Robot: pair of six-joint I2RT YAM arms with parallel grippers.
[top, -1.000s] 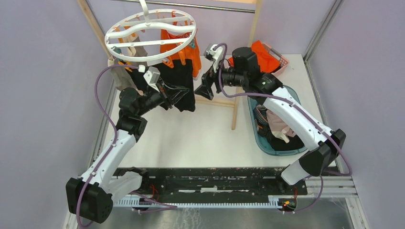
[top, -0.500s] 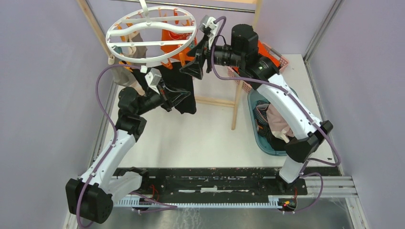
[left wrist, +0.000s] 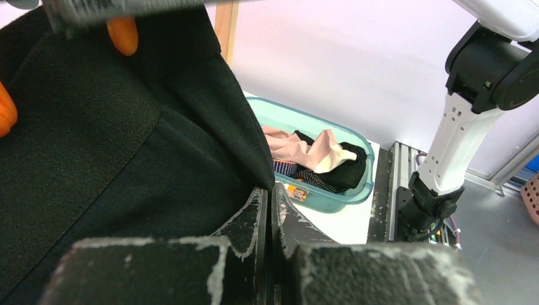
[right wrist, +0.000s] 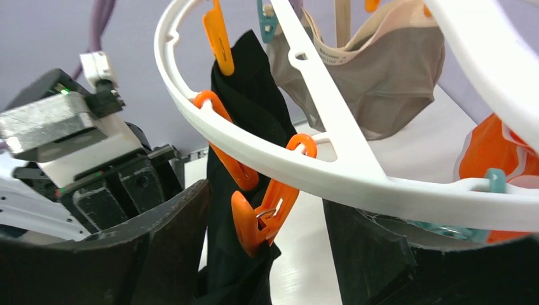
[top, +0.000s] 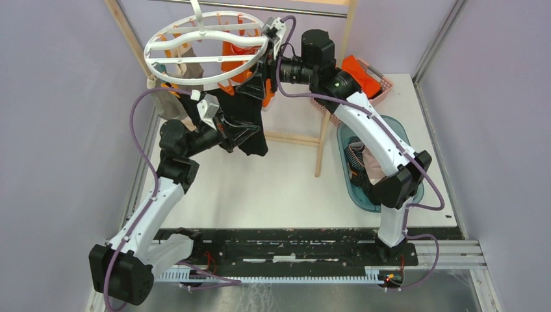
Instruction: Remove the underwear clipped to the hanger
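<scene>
While the left gripper [left wrist: 268, 197] pinches the black underwear [left wrist: 95, 127] at its hem, the right gripper [right wrist: 267, 202] gapes around the orange peg [right wrist: 254, 223] clipping it to the hanger [right wrist: 343, 179].

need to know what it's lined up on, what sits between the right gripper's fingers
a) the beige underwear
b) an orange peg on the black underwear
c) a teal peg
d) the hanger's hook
b: the orange peg on the black underwear hangs between the spread fingers of the right gripper.
</scene>
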